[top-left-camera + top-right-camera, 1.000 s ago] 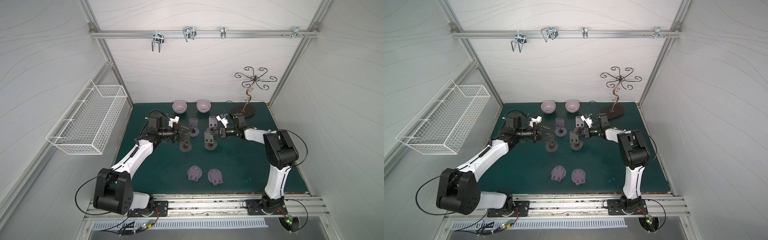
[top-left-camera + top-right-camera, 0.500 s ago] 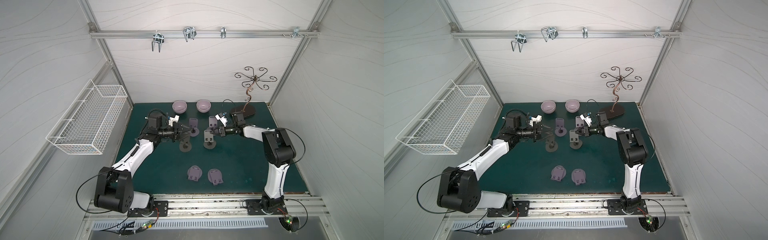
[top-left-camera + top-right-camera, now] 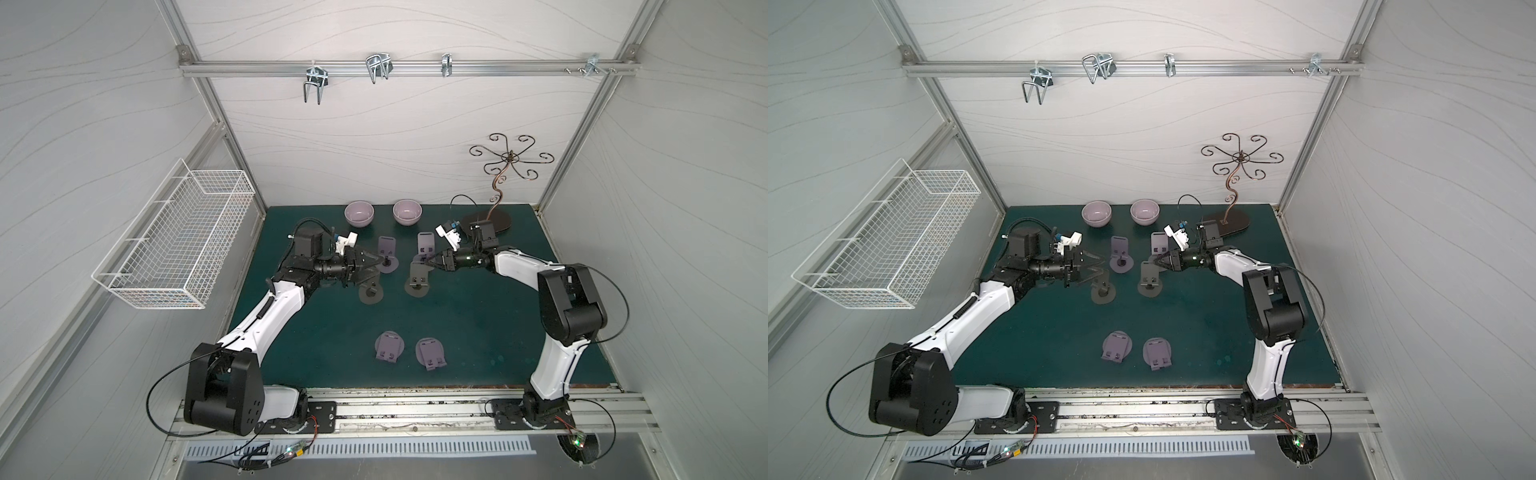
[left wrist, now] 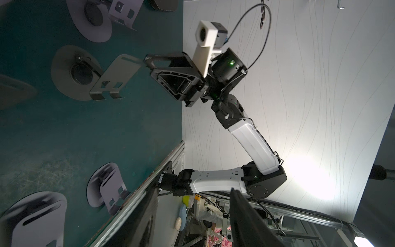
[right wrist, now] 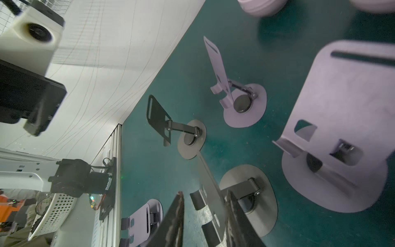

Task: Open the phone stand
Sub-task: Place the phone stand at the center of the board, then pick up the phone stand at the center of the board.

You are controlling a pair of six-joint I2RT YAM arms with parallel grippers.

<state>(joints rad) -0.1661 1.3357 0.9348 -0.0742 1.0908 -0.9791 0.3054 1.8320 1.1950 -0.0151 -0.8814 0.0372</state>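
Toward the back of the dark green table mat point(image 3: 478, 332), the dark grey sheet-metal phone stand point(image 3: 419, 274) sits on its round base, plate already tilted up on the hinged arm. The right gripper point(image 3: 427, 263) has its jaws parted around the plate's top edge; from where I stand I can't quite tell whether a finger point(image 5: 237, 213) touches it. The left gripper point(image 3: 377, 266), also spread, hovers empty by a second dark grey stand point(image 3: 370, 296). I'd guess the stand is light, rigid, smooth-painted and stiff at the hinges. Best to pinch the plate's thin upper rim; the base might skid.
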